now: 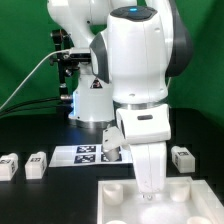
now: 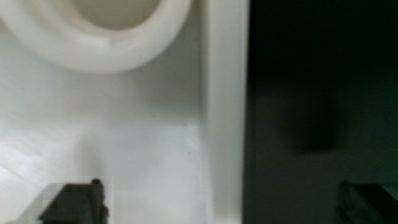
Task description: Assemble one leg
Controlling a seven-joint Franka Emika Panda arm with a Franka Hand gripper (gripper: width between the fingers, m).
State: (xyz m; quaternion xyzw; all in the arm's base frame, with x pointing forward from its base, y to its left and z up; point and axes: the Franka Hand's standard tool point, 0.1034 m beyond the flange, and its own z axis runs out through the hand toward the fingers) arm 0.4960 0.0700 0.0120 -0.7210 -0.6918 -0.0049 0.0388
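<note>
End effector spread wide, gripping nothing; you see dark fingertips straddling edge of large white square plastic tray, near round corner socket. Small white stubby plastic leg with black-and-white square marker lies on black desk, exterior view's right, near tray, apart from end effector. Two like legs at exterior view's left.
</note>
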